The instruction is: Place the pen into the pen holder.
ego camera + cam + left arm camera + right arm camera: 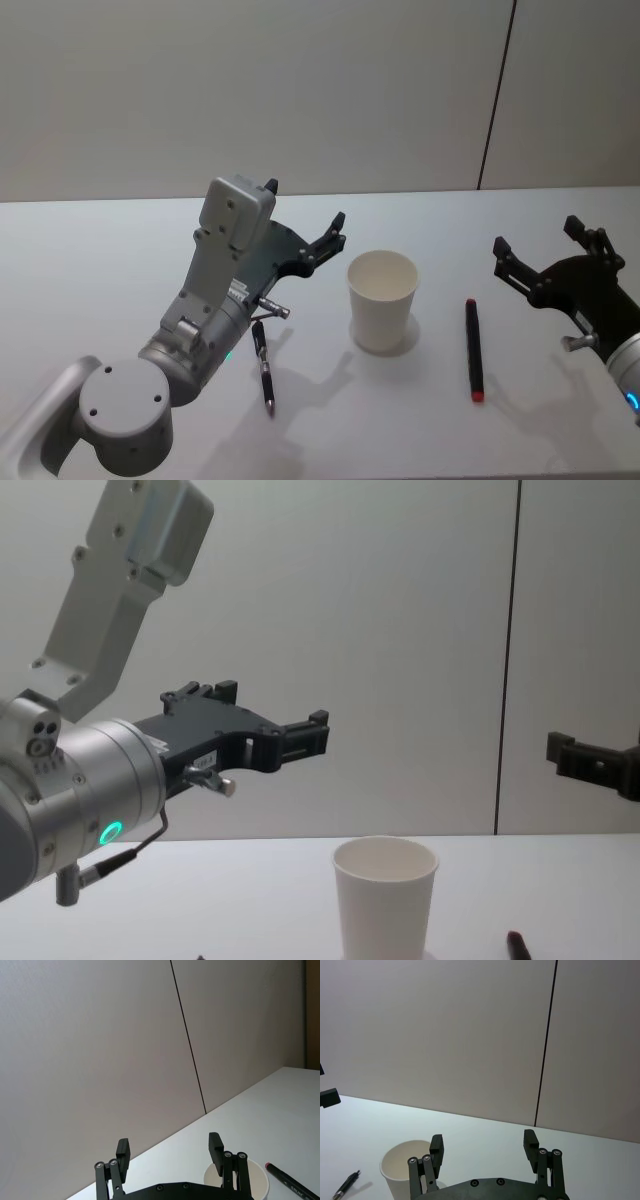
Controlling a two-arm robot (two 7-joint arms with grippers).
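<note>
White pen holder (pixel 382 305) upright on surface (pixel 100 260), between black pen (pixel 264 368) and red-tipped pen (pixel 472 350), the latter's print illegible. Left tool (pixel 305 203), right tool (pixel 535 232): spread wide, empty, raised.

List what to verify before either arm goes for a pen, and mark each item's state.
1. Pen holder upright, mouth open, nothing seen inside: ok.
2. Left pincer open and empty, raised above the table: ok.
3. Right pincer open and empty, raised on the cup's right: ok.
4. Black pen lying flat on the cup's left, apart from it: ok.
5. Red-tipped pen lying flat on the cup's right, apart from it: ok.
6. Which of the two pens is meant: cannot tell.
</note>
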